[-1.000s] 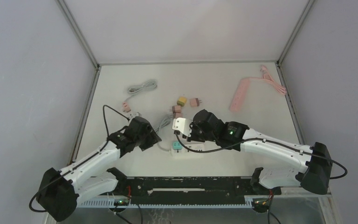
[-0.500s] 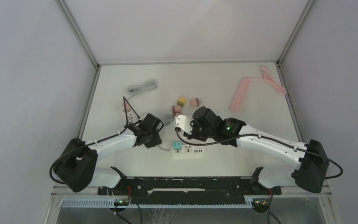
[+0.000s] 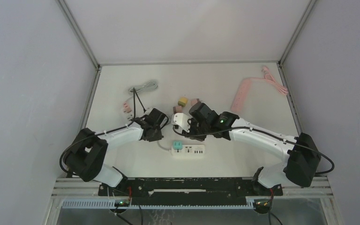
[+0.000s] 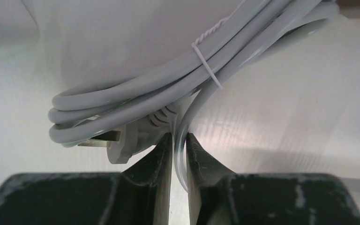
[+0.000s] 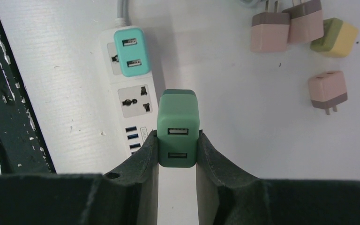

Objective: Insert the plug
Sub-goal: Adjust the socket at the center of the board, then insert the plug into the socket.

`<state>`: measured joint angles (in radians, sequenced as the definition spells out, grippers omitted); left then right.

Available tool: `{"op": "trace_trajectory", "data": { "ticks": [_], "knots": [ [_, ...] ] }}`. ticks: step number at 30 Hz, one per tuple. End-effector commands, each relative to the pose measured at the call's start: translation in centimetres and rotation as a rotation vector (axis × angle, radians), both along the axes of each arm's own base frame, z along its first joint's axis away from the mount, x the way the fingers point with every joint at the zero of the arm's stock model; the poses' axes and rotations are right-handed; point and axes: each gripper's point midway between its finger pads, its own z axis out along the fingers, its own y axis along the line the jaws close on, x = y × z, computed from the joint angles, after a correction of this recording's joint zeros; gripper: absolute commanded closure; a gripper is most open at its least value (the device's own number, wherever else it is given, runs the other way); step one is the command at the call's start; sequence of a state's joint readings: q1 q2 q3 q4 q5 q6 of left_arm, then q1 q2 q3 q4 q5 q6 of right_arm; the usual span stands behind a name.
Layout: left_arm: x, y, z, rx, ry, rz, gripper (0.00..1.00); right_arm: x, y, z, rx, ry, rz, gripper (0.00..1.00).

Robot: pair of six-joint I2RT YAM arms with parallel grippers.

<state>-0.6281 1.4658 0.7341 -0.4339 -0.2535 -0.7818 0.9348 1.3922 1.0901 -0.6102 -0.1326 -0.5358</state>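
My right gripper (image 5: 178, 151) is shut on a green two-port USB charger plug (image 5: 178, 125) and holds it above the white power strip (image 5: 132, 96), beside its universal socket. A teal adapter (image 5: 131, 50) sits in the strip's end socket. In the top view the strip (image 3: 191, 151) lies near the front centre, with the right gripper (image 3: 187, 127) just behind it; the green plug is hidden there. My left gripper (image 4: 179, 140) is shut on the strip's grey cord (image 4: 182, 151), next to its bundled loops (image 4: 201, 61) and cord plug (image 4: 122, 145). It stands left of the strip (image 3: 159, 125).
Loose pink-brown charger plugs (image 5: 269, 30) (image 5: 328, 91) and a yellow-green one (image 5: 335, 37) lie behind the strip. A pink power strip (image 3: 240, 95) with its cord lies at the back right. A grey cable bundle (image 3: 143, 87) and a pink plug (image 3: 127, 108) lie at the back left.
My left arm has come down, reaching the grey cord. My right gripper has shifted slightly down with the green plug. The strip has moved a little.
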Motion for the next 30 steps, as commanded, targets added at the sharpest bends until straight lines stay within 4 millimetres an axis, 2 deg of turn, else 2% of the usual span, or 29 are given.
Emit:
{"op": "trace_trajectory", "data": {
  "ticks": [1, 4, 10, 12, 20, 30],
  "knots": [
    [3.1, 1.8, 1.5, 0.107, -0.085, -0.022, 0.80, 0.0, 1.2, 1.0, 0.038, 0.045, 0.020, 1.00],
    [4.5, 1.6, 2.1, 0.104, -0.133, -0.064, 0.82, 0.0, 1.2, 0.6, 0.011, 0.071, 0.027, 1.00],
    [6.2, -0.2, 2.5, 0.076, -0.175, -0.162, 0.84, -0.1, 1.3, -0.9, -0.042, 0.138, 0.035, 1.00],
    [6.3, -0.7, 2.3, 0.057, -0.171, -0.185, 0.84, 0.2, 2.0, -0.3, -0.028, 0.137, 0.046, 1.00],
    [6.1, -1.3, 1.4, 0.019, -0.153, -0.208, 0.84, 0.2, 2.9, -1.6, -0.051, 0.187, 0.060, 1.00],
    [5.8, -1.4, 1.0, 0.001, -0.134, -0.207, 0.85, -0.1, 2.8, -3.1, -0.088, 0.236, 0.037, 1.00]
  ]
}}
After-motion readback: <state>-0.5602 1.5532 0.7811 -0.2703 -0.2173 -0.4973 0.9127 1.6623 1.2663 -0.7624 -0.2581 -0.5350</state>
